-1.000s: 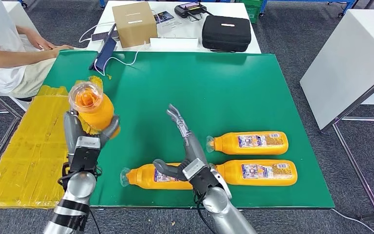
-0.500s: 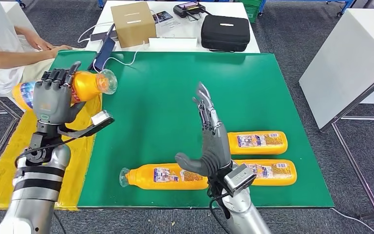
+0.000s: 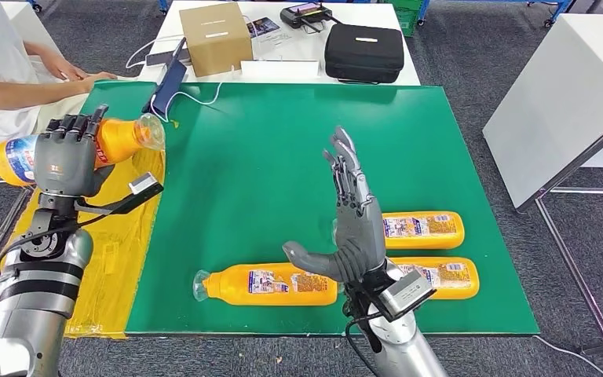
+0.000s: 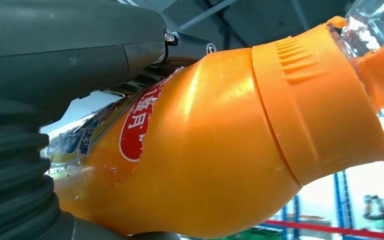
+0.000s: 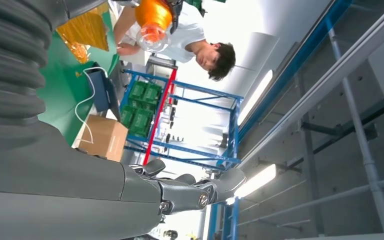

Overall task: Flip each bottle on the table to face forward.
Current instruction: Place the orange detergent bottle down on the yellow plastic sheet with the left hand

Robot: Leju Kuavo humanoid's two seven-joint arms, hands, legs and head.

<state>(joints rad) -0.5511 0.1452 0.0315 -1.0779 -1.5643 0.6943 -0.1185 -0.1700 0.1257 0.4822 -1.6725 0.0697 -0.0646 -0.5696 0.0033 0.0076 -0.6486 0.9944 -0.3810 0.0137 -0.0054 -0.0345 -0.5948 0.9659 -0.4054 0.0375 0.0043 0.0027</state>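
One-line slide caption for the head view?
Left hand holds an orange bottle aloft; right hand open above three bottles lying on the green table.

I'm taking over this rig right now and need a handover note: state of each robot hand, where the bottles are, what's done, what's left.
Left robot hand: grips an orange bottle lifted on its side over the table's left edge, clear cap toward the table.
Right robot hand: open, fingers raised, holding nothing, above the near bottles.
On the green table: three orange bottles lying flat: near-left bottle, far-right bottle, near-right bottle, all labels up.
Done: one bottle picked up.
Left: set the held bottle down facing forward; check the others.
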